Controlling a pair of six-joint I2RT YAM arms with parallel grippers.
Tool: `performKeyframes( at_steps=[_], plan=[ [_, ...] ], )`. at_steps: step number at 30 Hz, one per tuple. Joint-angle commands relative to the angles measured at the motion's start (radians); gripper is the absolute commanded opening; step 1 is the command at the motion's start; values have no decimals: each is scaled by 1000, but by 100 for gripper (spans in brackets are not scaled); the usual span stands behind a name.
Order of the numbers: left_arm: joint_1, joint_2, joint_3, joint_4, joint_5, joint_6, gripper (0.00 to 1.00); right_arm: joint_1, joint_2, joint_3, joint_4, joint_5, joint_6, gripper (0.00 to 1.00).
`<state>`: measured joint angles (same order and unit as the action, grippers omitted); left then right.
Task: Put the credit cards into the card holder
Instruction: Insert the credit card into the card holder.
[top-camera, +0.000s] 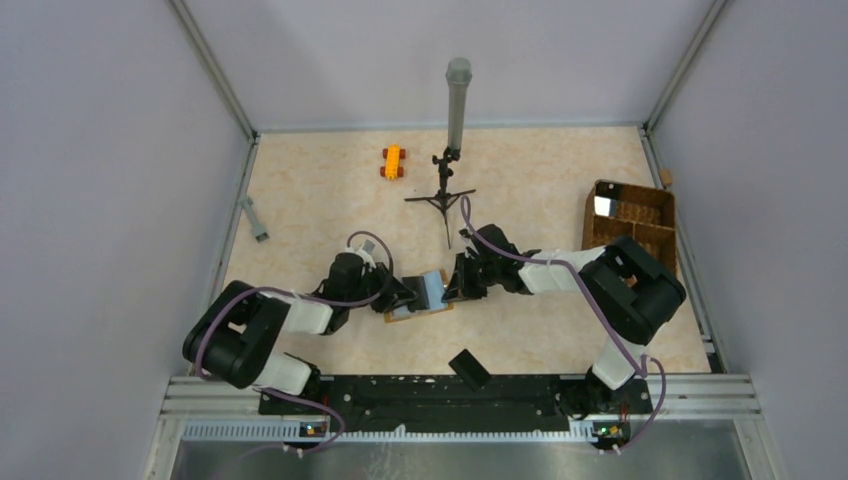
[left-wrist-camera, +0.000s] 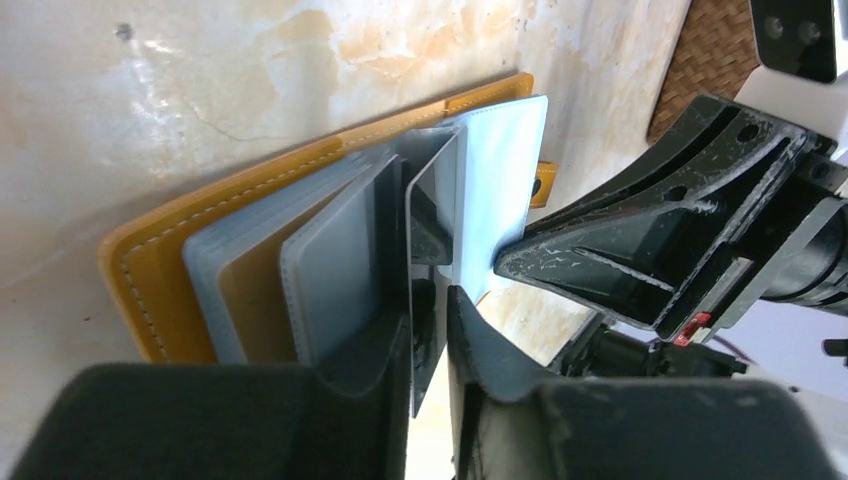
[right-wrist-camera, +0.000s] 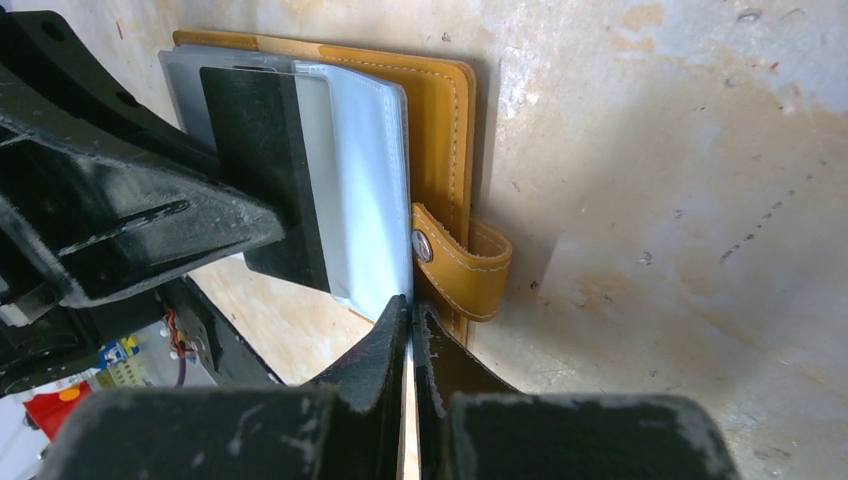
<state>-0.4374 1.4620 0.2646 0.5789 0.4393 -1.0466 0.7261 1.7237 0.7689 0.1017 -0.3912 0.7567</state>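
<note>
Nearest the arm bases, a small dark flat piece (top-camera: 468, 368) lies on the table (top-camera: 540, 180) just ahead of the rail. Beyond it, mid-table, the two arms meet over the wallet (left-wrist-camera: 150, 260), which lies open with its orange cover flat on the table and its clear sleeves (left-wrist-camera: 340, 260) fanned upward. Its snap strap (right-wrist-camera: 470, 270) sticks out on the right arm's side. The left gripper (left-wrist-camera: 428, 310) is slightly open around the edge of the grey card (left-wrist-camera: 432, 215) (it looks dark and mirror-like here), which stands on edge among the sleeves. The right gripper (right-wrist-camera: 412, 308) is pinched nearly shut on the lower edge of the wallet's pale blue sleeve (left-wrist-camera: 500, 170), which stands upright just beside the grey card. Whether the grey card sits inside a sleeve, I cannot tell. Farther out, a short grey piece (top-camera: 254, 218) lies near the left wall and a wicker basket (top-camera: 588, 228) stands at the right edge. Beyond the wallet stands a small black tripod (top-camera: 443, 198) carrying a grey tube (top-camera: 458, 100), and an orange toy car (top-camera: 393, 161) sits to its left.
</note>
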Motion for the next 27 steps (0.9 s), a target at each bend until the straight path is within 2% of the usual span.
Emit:
performKeyframes(
  at_steps=[1, 7, 13, 18, 25, 27],
  plan=[
    [-4, -79, 43, -276, -134, 111, 26, 15, 18, -8, -63, 90, -16, 0],
    [-4, -143, 112, -478, -197, 186, 46, 15, 19, -8, -59, 95, -13, 0],
    [-6, -179, 127, -548, -198, 202, 55, 15, 21, -9, -60, 95, -13, 0],
    [-9, -169, 128, -536, -178, 192, 54, 15, 21, -10, -56, 93, -15, 0],
    [-14, -154, 130, -541, -176, 186, 44, 15, 21, -10, -57, 92, -13, 0],
    [-20, -151, 130, -550, -186, 187, 38, 15, 21, -10, -56, 92, -14, 0]
  ],
)
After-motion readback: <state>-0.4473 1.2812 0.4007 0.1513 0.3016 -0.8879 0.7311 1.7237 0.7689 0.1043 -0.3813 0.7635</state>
